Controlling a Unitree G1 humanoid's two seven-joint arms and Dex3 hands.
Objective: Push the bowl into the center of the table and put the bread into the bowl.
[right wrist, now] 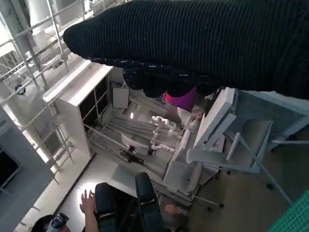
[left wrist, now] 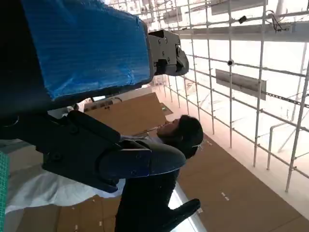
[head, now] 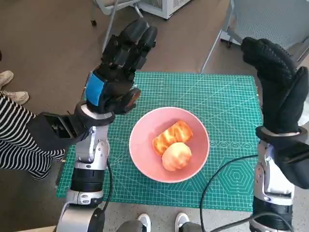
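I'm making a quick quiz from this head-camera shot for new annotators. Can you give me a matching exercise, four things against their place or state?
Things:
1. pink bowl
2. bread
3. left hand
4. right hand

Place or state:
A. raised at the mat's right edge, in a black knitted glove
B. lying inside the bowl
C. standing near the middle of the green cutting mat
D. raised above the mat's left part, blue tape on its back

Pairs: 1-C, 2-B, 3-D, 4-A

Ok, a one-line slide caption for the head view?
Two breads lie in the pink bowl mid-mat; both hands, left and right, are raised and empty.
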